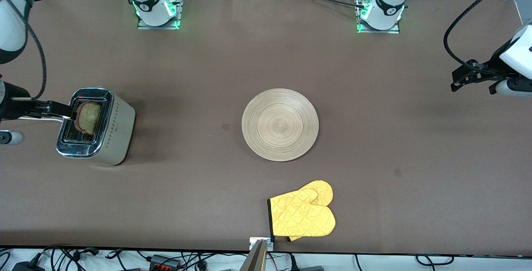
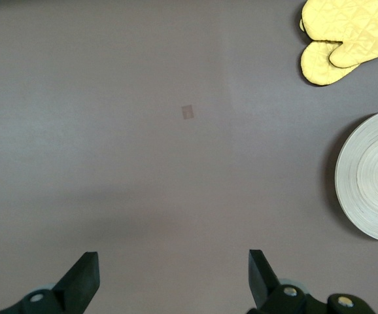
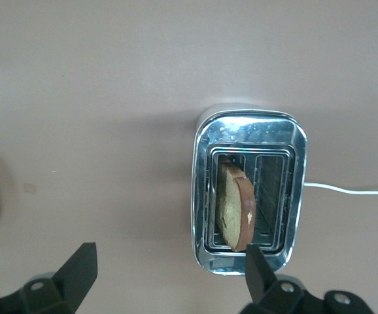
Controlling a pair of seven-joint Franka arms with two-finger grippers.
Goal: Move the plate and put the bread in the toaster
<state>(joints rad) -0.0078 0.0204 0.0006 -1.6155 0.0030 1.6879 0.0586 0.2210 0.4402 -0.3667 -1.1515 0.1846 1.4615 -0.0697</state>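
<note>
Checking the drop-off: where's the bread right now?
The bread stands tilted in a slot of the toaster at the right arm's end of the table, partly sticking out, with the open right gripper above the toaster.

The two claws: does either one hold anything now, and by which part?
Nothing is held. The right claw is open over the toaster; the left claw is open over bare table.

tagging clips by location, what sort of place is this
Most likely a robotics lab bench staged as a kitchen: two arms bolted to a brown table, cables along its edge, plus a toaster and oven mitt.
</note>
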